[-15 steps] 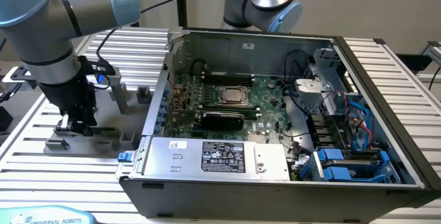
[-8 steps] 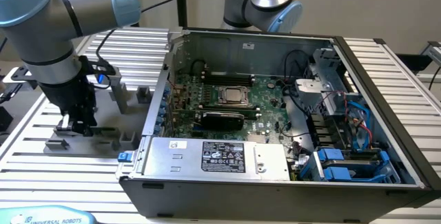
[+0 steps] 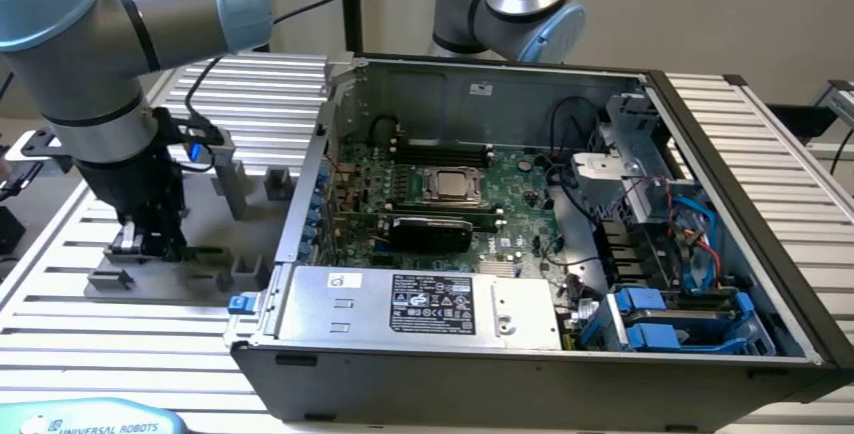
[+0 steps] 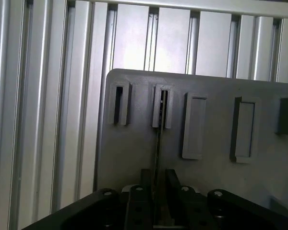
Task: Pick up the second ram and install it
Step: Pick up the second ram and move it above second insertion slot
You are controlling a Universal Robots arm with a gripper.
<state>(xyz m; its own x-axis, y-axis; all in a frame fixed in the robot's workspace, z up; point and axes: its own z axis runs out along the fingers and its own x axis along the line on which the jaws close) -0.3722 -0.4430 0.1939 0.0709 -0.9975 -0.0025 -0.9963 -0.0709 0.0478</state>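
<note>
The second ram (image 4: 157, 139) is a thin green stick seen edge-on, standing upright in a slot of the grey holder plate (image 4: 134, 158). My gripper (image 4: 157, 173) straddles the stick's near end, one black finger (image 4: 146, 178) on each side. A narrow gap still shows between each finger and the stick, so the jaws are open. In the exterior view my gripper (image 3: 147, 244) reaches straight down onto the holder plate (image 3: 180, 276), on the exterior view's left of the open computer case (image 3: 400, 309).
The case holds the green motherboard (image 3: 514, 194) with its processor socket (image 3: 454, 184) and black memory slots (image 3: 441, 149). Upright grey blocks (image 3: 230, 179) stand on the holder. A second arm (image 3: 514, 4) rises behind the case. Ribbed aluminium table (image 3: 94, 354) surrounds everything.
</note>
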